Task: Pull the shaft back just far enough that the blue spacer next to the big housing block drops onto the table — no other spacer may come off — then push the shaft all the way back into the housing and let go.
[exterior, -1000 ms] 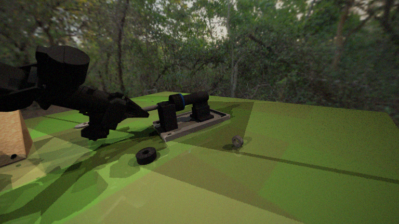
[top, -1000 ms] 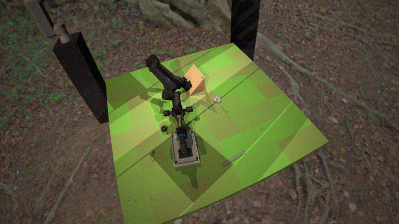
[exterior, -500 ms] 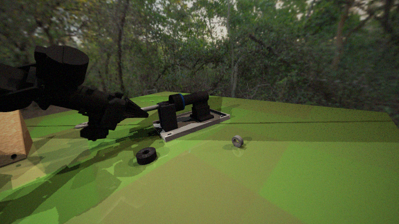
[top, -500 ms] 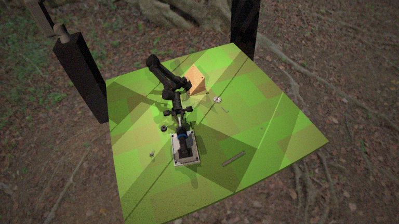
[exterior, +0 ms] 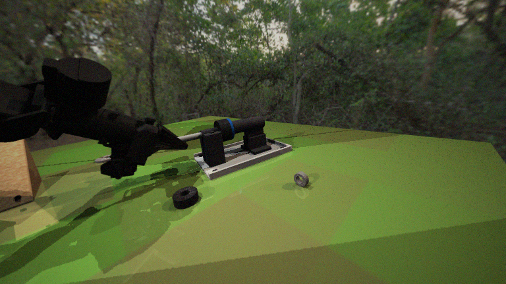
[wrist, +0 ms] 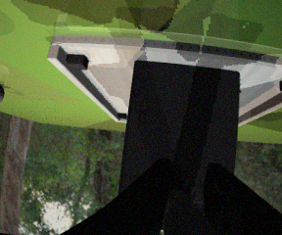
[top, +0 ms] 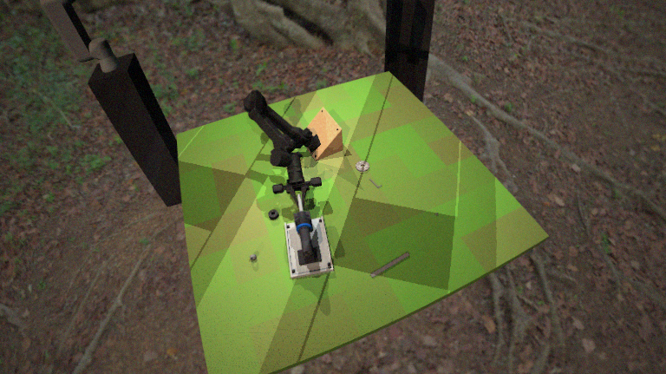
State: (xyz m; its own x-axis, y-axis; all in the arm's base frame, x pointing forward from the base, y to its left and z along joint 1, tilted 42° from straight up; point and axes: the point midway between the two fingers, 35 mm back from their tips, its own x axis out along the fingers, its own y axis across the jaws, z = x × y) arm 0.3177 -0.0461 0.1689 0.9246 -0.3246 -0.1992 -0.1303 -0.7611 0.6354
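Note:
The silver shaft [top: 300, 199] [exterior: 190, 136] runs from my gripper [top: 298, 208] [exterior: 186, 145] [wrist: 187, 168] into the upright black block [exterior: 212, 150] [wrist: 156, 108] at the near end of the white tray [exterior: 246, 162] [wrist: 99, 46]. My gripper is shut on the shaft outside that block. Beyond the block, a thick black ring [exterior: 221, 129], then the thin blue spacer [top: 304, 226] [exterior: 232, 128], then a long black cylinder [top: 305, 242] [exterior: 249, 124] sit in line. The blue spacer is up between ring and cylinder, off the table. The shaft inside them is hidden.
A loose black ring [top: 276, 216] [exterior: 188, 201] and a small grey ring [top: 252, 257] [exterior: 306, 179] lie beside the tray. A wooden wedge [top: 324, 129] [exterior: 12, 169] stands near the arm. A pale disc [top: 358, 168], an L-shaped piece [top: 375, 183] and a grey bar [top: 389, 265] lie opposite.

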